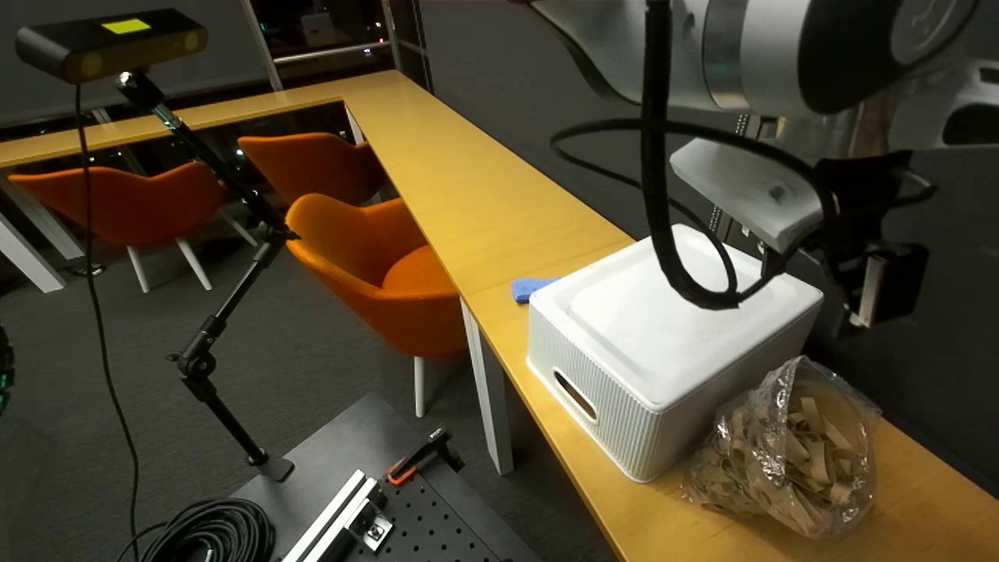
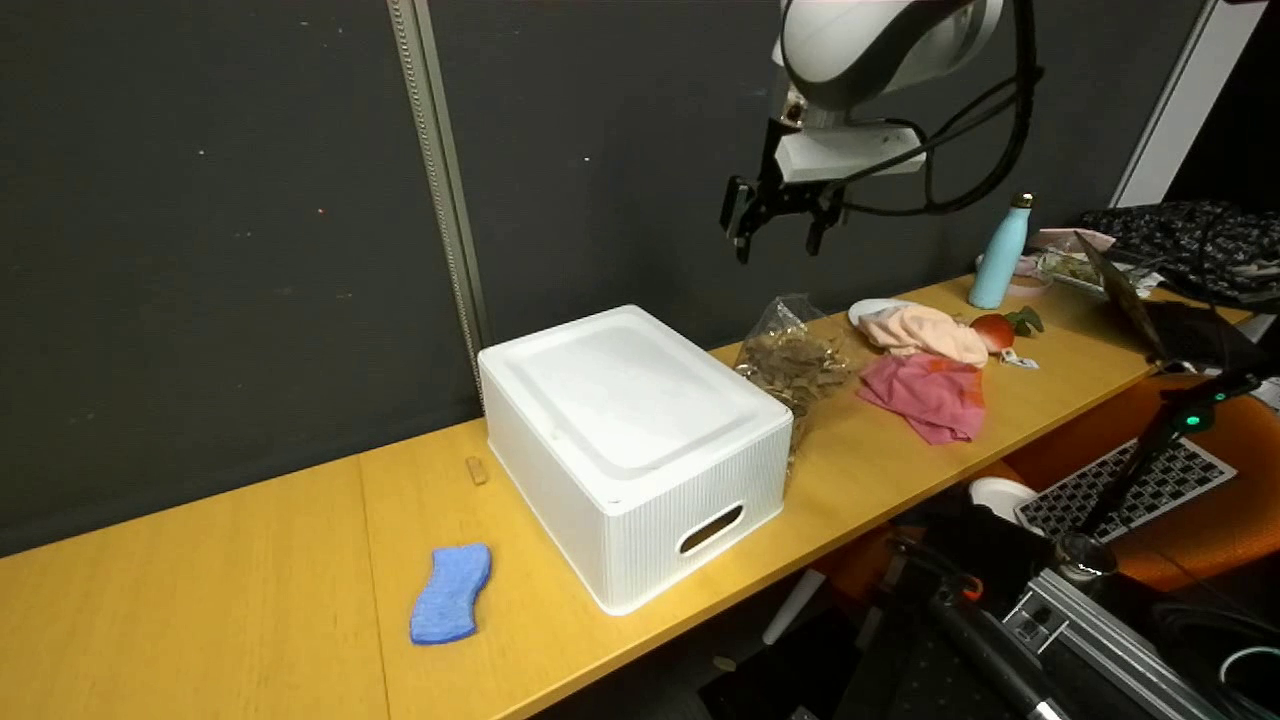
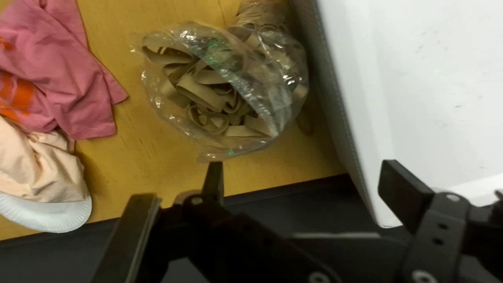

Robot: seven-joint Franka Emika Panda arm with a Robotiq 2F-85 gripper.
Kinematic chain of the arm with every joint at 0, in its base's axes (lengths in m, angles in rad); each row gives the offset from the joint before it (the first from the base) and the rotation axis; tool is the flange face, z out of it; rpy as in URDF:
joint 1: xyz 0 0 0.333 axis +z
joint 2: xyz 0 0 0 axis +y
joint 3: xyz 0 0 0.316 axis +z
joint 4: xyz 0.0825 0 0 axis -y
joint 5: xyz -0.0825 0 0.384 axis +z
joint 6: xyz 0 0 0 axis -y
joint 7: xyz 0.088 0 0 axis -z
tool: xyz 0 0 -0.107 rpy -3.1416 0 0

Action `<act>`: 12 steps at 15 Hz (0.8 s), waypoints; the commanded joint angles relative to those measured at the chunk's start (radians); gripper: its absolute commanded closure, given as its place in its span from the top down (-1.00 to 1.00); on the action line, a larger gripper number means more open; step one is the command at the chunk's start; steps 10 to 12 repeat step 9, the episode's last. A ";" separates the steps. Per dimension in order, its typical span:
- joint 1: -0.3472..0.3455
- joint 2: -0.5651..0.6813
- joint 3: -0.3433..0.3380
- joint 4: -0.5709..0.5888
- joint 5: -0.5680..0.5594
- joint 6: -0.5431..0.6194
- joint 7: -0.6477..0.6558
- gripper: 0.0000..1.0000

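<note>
My gripper hangs in the air near the dark wall panel, its jaws wide apart with nothing between them. Below it lies an open clear plastic bag filled with tan strip-like loops; in the wrist view one fingertip overlaps the bag's near edge, but the gripper is well above it. Beside the bag stands a white ribbed box with a flat top and an oval handle hole. The other finger appears over the box's white surface in the wrist view.
A blue sponge-like piece and a small tan piece lie on the wooden table. Beyond the bag are a pink cloth, a peach cloth on a white plate, and a light blue bottle.
</note>
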 commanded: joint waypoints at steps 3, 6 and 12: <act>0.033 -0.029 0.060 0.077 0.057 -0.151 -0.021 1.00; 0.044 0.010 0.077 0.102 0.050 -0.145 -0.031 1.00; 0.053 0.033 0.087 0.104 0.042 -0.129 -0.029 1.00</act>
